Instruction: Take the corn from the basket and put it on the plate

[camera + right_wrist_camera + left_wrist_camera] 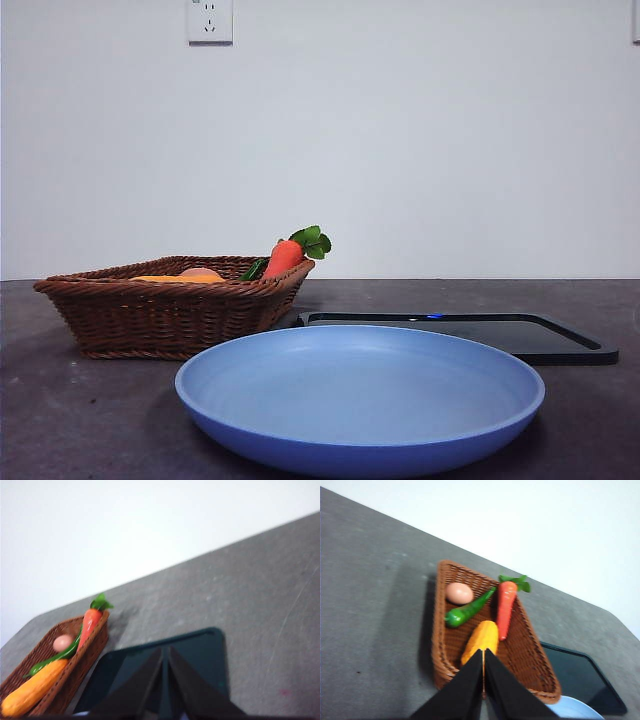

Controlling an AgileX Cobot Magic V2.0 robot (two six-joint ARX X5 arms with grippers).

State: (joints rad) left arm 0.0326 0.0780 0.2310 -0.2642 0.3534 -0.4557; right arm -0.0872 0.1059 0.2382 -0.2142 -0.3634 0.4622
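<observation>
The elongated yellow-orange corn cob (481, 642) is seen lying inside the shallow brown woven wicker basket (445, 645), beside a red-orange carrot with green leaves (504, 607) and a green chilli pepper (466, 611). In the left wrist view the cob is found directly ahead of the left gripper (483, 652), whose black jaws are pressed together with nothing held; the cob's long axis runs roughly in line with them. The right gripper (165, 652), likewise clenched and empty, is positioned over a flat black rectangular tray (200, 650), well apart from the basket. The left arm is judged nearer. The large round blue plastic plate (360, 400) is left bare.
</observation>
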